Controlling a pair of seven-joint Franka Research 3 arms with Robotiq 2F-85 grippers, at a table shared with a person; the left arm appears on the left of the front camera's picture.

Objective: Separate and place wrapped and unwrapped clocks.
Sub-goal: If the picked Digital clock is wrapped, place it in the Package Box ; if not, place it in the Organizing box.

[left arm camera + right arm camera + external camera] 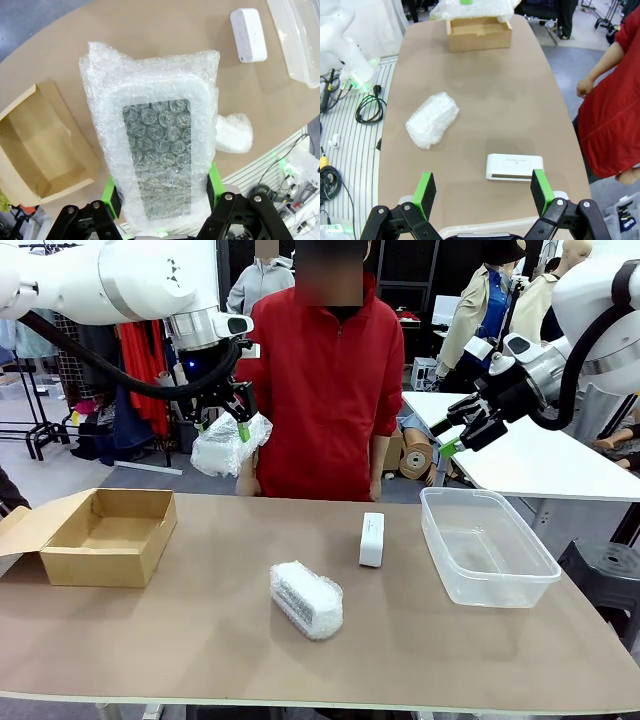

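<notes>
**Risk of a slip as left tool (222,425) holds wrapped clock (228,447) high over the bench (200,650)**

The grip is the weak point. The left tool is closed on one end of the wrapped clock. Its green pads press into soft bubble wrap, not the hard case, and most of the bundle stands out past them. The wrap could give or creep between the pads. The clock could then tilt or fall from well above the bench.

A release here would also miss. In the left wrist view the box (100,565) lies off to one side of the clock, not under it. I take the box to be where wrapped clocks go, though nothing shown settles that.

The person (330,390) stands close at the far edge, just behind the held clock, so a wide swing could brush them.

The bare clock (371,538) stands on a narrow side near the tub (505,592), and a clumsy approach could knock it flat. The other wrapped clock (305,598) lies alone near the bench's near edge, well apart from both tools.

The left arm comes in high from the left. Its wrist is turned down, so the tool hangs below it with the clock held roughly level.

The right arm is raised at the right, above and beyond the tub's far end. The right tool (462,432) tilts down toward the bench, jaws spread wide and empty. In its wrist view the bare clock lies just ahead, between the lines of the two pads.
</notes>
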